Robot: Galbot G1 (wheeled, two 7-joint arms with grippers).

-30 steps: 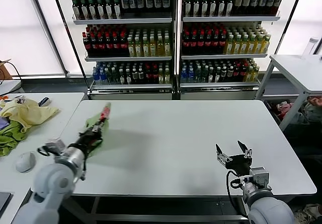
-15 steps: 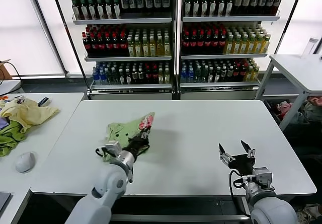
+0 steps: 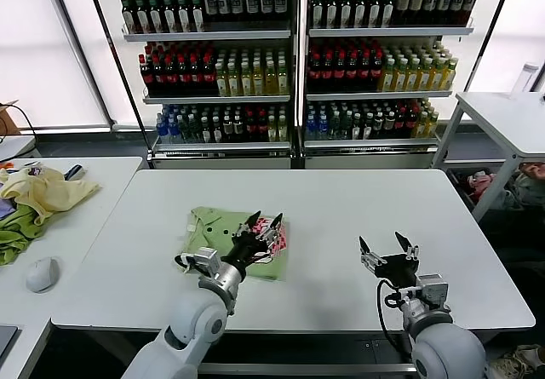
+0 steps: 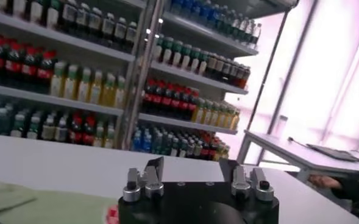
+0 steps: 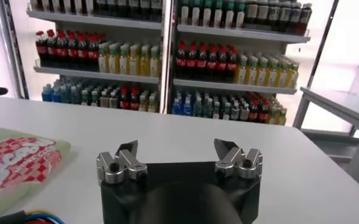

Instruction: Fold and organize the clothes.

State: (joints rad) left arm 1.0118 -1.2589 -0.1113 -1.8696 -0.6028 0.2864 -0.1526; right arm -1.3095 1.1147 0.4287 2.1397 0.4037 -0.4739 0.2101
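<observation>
The light sage-green polo shirt (image 3: 234, 241) with a red-and-white chest print lies flat on the white table (image 3: 341, 217), left of the frame's centre. The left gripper (image 3: 263, 222) hovers over its printed right edge, fingers spread, holding nothing. The right gripper (image 3: 386, 249) waits open at lower right.

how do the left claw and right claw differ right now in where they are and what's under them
The left claw hovers over the polo shirt near its red-and-white print, while the right claw sits over bare white table, well clear of the shirt. The left arm reaches in toward the table's middle; the right stays near the front edge. Both claws are open and hold nothing.
</observation>
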